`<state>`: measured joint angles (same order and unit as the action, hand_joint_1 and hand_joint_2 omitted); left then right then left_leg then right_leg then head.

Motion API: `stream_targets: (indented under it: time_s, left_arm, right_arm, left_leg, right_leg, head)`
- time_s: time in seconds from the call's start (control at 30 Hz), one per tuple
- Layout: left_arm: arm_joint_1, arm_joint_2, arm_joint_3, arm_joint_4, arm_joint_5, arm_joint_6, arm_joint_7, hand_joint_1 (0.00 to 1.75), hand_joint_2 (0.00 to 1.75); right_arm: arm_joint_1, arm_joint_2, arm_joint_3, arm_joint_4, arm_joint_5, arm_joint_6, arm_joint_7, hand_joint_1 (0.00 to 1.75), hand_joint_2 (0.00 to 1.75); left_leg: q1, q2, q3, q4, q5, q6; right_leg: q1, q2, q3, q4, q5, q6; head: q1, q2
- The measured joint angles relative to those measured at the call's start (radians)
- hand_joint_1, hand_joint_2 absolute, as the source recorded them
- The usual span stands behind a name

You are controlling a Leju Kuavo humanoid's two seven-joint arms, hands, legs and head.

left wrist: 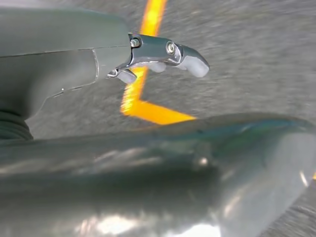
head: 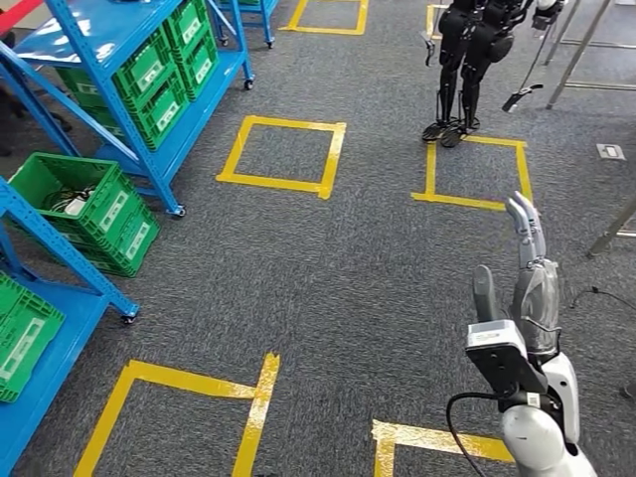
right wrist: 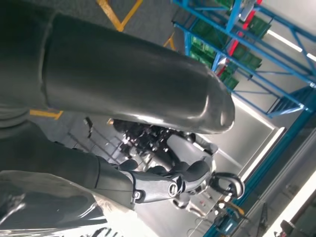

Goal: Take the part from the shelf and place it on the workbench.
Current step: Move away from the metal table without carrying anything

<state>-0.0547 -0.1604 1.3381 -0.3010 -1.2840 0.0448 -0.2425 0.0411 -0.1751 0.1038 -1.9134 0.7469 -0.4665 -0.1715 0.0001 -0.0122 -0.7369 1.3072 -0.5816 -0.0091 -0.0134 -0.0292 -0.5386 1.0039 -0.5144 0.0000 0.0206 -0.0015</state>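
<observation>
at the left edge of your head view, a green crate [head: 72, 204] on the floor between the blue shelves [head: 112, 45] holds something white; right hand [head: 529, 273] is raised, fingers straight, holding nothing; left hand [left wrist: 164, 52] looks empty too.

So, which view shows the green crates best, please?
Head view: the green crates sit large and clear on the blue shelves. Right wrist view catches them distant and turned; left wrist view faces the floor.

No text can be read. The white labels [head: 114, 212] on the green crates [head: 89, 209] at the left of the frame are too small to make out. The label on the right wrist's camera housing [head: 491, 338] is blurred as well.
</observation>
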Motion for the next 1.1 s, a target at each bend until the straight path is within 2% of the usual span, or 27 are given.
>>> stream_targets:
  time_s: [0.03,0.07,0.13,0.17,0.2,0.27,0.3,0.37,0.4,0.43,0.47,0.5,0.53,0.57,0.6,0.63,0.67,0.7,0.77,0.8,0.87,0.93,0.97,1.0,1.03,1.07,1.1]
  left_arm:
    - [0.001,0.0,0.001,0.0,0.003,-0.004,0.027,0.0,0.0]
    - [0.002,0.001,0.001,0.0,0.005,-0.006,0.058,0.0,0.0]
    - [0.0,0.002,0.002,0.0,0.01,-0.008,0.122,0.0,0.0]
    - [-0.001,0.002,0.004,0.0,0.013,-0.01,0.155,0.0,0.0]
    - [-0.001,0.002,0.006,0.0,0.017,-0.012,0.185,0.0,0.0]
    - [0.003,0.001,0.015,0.0,0.029,-0.016,0.23,0.0,0.0]
    - [0.006,0.0,0.022,0.0,0.038,-0.017,0.246,0.0,0.0]
    - [0.008,-0.003,0.038,-0.003,0.063,-0.022,0.27,0.0,0.0]
    - [0.007,-0.005,0.047,-0.005,0.075,-0.026,0.28,0.0,0.0]
    - [0.007,-0.006,0.057,-0.008,0.086,-0.031,0.289,0.0,0.0]
    - [0.006,-0.008,0.067,-0.012,0.094,-0.035,0.294,0.0,0.0]
    - [0.007,-0.011,0.073,-0.015,0.098,-0.037,0.298,0.0,0.0]
    - [0.007,-0.013,0.079,-0.017,0.1,-0.038,0.299,0.0,0.0]
    - [0.007,-0.015,0.084,-0.02,0.101,-0.039,0.299,0.0,0.0]
    - [0.007,-0.017,0.088,-0.022,0.101,-0.041,0.3,0.0,0.0]
    - [0.006,-0.018,0.092,-0.026,0.102,-0.044,0.3,0.0,0.0]
    - [0.006,-0.019,0.096,-0.03,0.103,-0.047,0.3,0.0,0.0]
    - [0.006,-0.02,0.1,-0.034,0.104,-0.049,0.301,0.0,0.0]
    - [0.008,-0.021,0.103,-0.039,0.107,-0.051,0.302,0.0,0.0]
    - [0.009,-0.021,0.104,-0.041,0.107,-0.052,0.301,0.0,0.0]
    - [0.008,-0.022,0.105,-0.045,0.104,-0.053,0.299,0.0,0.0]
    - [0.005,-0.023,0.105,-0.046,0.098,-0.056,0.294,0.0,0.0]
    - [0.004,-0.023,0.104,-0.046,0.093,-0.059,0.291,0.0,0.0]
    - [0.004,-0.023,0.104,-0.046,0.088,-0.063,0.289,0.0,0.0]
    - [0.005,-0.023,0.103,-0.046,0.084,-0.067,0.287,0.0,0.0]
    - [0.006,-0.023,0.102,-0.046,0.082,-0.069,0.286,0.0,0.0]
    - [0.006,-0.022,0.101,-0.046,0.08,-0.069,0.284,0.0,0.0]
  right_arm:
    - [-0.012,0.0,0.006,0.003,0.001,0.006,0.006,0.0,0.0]
    - [-0.026,0.0,0.013,0.006,0.003,0.011,0.013,0.0,0.0]
    - [-0.052,0.0,0.027,0.01,0.007,0.019,0.025,0.0,0.0]
    - [-0.062,0.0,0.033,0.012,0.009,0.02,0.03,0.0,0.0]
    - [-0.069,0.0,0.039,0.015,0.011,0.021,0.033,0.0,0.0]
    - [-0.079,0.0,0.05,0.021,0.014,0.021,0.036,0.0,0.0]
    - [-0.083,0.001,0.054,0.024,0.016,0.021,0.036,0.0,0.0]
    - [-0.087,0.001,0.06,0.027,0.017,0.018,0.036,0.0,0.0]
    - [-0.087,0.001,0.061,0.03,0.015,0.017,0.036,0.0,0.0]
    - [-0.087,0.001,0.063,0.033,0.014,0.016,0.037,0.0,0.0]
    - [-0.086,0.001,0.064,0.037,0.013,0.016,0.038,0.0,0.0]
    - [-0.086,0.001,0.066,0.04,0.012,0.016,0.038,0.0,0.0]
    - [-0.085,0.001,0.067,0.043,0.012,0.016,0.038,0.0,0.0]
    - [-0.086,0.001,0.068,0.045,0.011,0.016,0.038,0.0,0.0]
    - [-0.086,0.001,0.07,0.046,0.009,0.016,0.038,0.0,0.0]
    - [-0.087,0.001,0.071,0.047,0.008,0.016,0.038,0.0,0.0]
    - [-0.087,0.001,0.072,0.048,0.005,0.015,0.037,0.0,0.0]
    - [-0.088,0.001,0.073,0.05,0.003,0.014,0.036,0.0,0.0]
    - [-0.09,0.0,0.075,0.052,-0.001,0.012,0.034,0.0,0.0]
    - [-0.091,0.0,0.075,0.053,-0.001,0.011,0.033,0.0,0.0]
    - [-0.093,0.0,0.076,0.053,-0.002,0.01,0.031,0.0,0.0]
    - [-0.092,0.0,0.076,0.056,-0.004,0.008,0.03,0.0,0.0]
    - [-0.092,0.0,0.077,0.058,-0.005,0.008,0.029,0.0,0.0]
    - [-0.092,0.0,0.077,0.06,-0.006,0.007,0.029,0.0,0.0]
    - [-0.092,0.0,0.077,0.062,-0.007,0.007,0.029,0.0,0.0]
    - [-0.092,0.0,0.078,0.063,-0.008,0.007,0.028,0.0,0.0]
    - [-0.092,0.0,0.078,0.064,-0.009,0.007,0.028,0.0,0.0]
  left_leg:
    - [0.001,0.002,0.012,-0.024,0.022,0.001]
    - [0.0,0.009,0.042,-0.083,0.058,0.003]
    - [-0.006,0.042,0.11,-0.218,0.109,0.01]
    - [-0.01,0.055,0.131,-0.26,0.118,0.014]
    - [-0.014,0.061,0.138,-0.278,0.116,0.018]
    - [-0.014,0.045,0.138,-0.285,0.117,0.027]
    - [-0.012,0.037,0.14,-0.29,0.119,0.033]
    - [-0.007,0.02,0.145,-0.298,0.124,0.045]
    - [-0.006,0.011,0.146,-0.299,0.124,0.047]
    - [-0.006,0.001,0.145,-0.299,0.123,0.05]
    - [-0.006,-0.009,0.146,-0.298,0.123,0.05]
    - [-0.007,-0.02,0.146,-0.298,0.122,0.05]
    - [-0.006,-0.032,0.147,-0.297,0.122,0.05]
    - [-0.006,-0.043,0.149,-0.296,0.121,0.049]
    - [-0.004,-0.055,0.149,-0.294,0.12,0.046]
    - [-0.005,-0.066,0.148,-0.289,0.117,0.043]
    - [-0.004,-0.076,0.145,-0.286,0.117,0.037]
    - [-0.004,-0.085,0.141,-0.284,0.117,0.032]
    - [-0.001,-0.103,0.135,-0.284,0.121,0.021]
    - [-0.001,-0.101,0.132,-0.281,0.119,0.016]
    - [-0.003,-0.065,0.112,-0.232,0.087,0.007]
    - [-0.002,-0.016,0.056,-0.108,0.024,-0.001]
    - [-0.001,-0.005,0.026,-0.043,-0.002,-0.004]
    - [0.0,0.0,0.008,-0.002,-0.012,-0.005]
    - [0.001,0.002,0.008,0.001,-0.002,-0.005]
    - [0.001,0.006,0.028,-0.038,0.025,-0.003]
    - [-0.001,0.015,0.064,-0.106,0.063,0.001]
  right_leg:
    - [0.0,-0.01,0.002,0.0,-0.001,0.0]
    - [0.001,-0.019,0.004,0.0,-0.003,0.001]
    - [0.005,-0.037,0.01,0.001,-0.009,0.006]
    - [0.007,-0.046,0.012,0.001,-0.012,0.01]
    - [0.01,-0.055,0.013,0.0,-0.014,0.014]
    - [0.01,-0.07,0.016,-0.002,-0.019,0.024]
    - [0.009,-0.061,0.015,0.002,-0.026,0.029]
    - [0.004,-0.017,-0.014,0.064,-0.064,0.037]
    - [0.003,0.007,-0.045,0.126,-0.093,0.04]
    - [0.002,0.02,-0.084,0.198,-0.121,0.042]
    - [0.002,0.025,-0.118,0.258,-0.138,0.044]
    - [0.002,0.026,-0.139,0.286,-0.136,0.045]
    - [0.002,0.027,-0.14,0.274,-0.113,0.045]
    - [0.001,0.032,-0.12,0.221,-0.073,0.044]
    - [-0.002,0.047,-0.091,0.15,-0.035,0.044]
    - [-0.004,0.067,-0.06,0.083,-0.009,0.043]
    - [-0.006,0.084,-0.036,0.037,0.004,0.042]
    - [-0.006,0.096,-0.024,0.017,0.004,0.04]
    - [-0.005,0.087,-0.018,0.013,0.003,0.03]
    - [-0.005,0.077,-0.015,0.01,0.004,0.025]
    - [-0.008,0.053,-0.009,0.003,0.006,0.014]
    - [-0.005,0.028,-0.006,0.001,0.004,0.007]
    - [-0.003,0.014,-0.005,0.002,0.002,0.005]
    - [-0.002,0.002,-0.004,0.002,0.001,0.004]
    - [-0.001,-0.01,-0.002,0.002,-0.001,0.004]
    - [0.0,-0.021,0.001,0.002,-0.004,0.004]
    - [0.001,-0.031,0.006,0.002,-0.007,0.005]
  head:
    - [0.0,0.0]
    - [0.0,0.0]
    - [-0.001,0.0]
    - [0.0,0.0]
    - [0.0,0.0]
    - [0.001,0.0]
    - [0.002,0.0]
    - [0.007,0.0]
    - [0.01,0.0]
    - [0.011,0.0]
    - [0.012,0.0]
    - [0.012,0.0]
    - [0.012,0.0]
    - [0.012,0.0]
    - [0.012,0.0]
    - [0.012,0.0]
    - [0.012,0.0]
    - [0.011,0.0]
    - [0.011,0.0]
    - [0.01,0.0]
    - [0.004,0.0]
    - [-0.001,0.0]
    - [0.0,0.0]
    - [-0.001,0.0]
    - [-0.001,0.0]
    - [-0.001,0.0]
    - [-0.001,0.0]
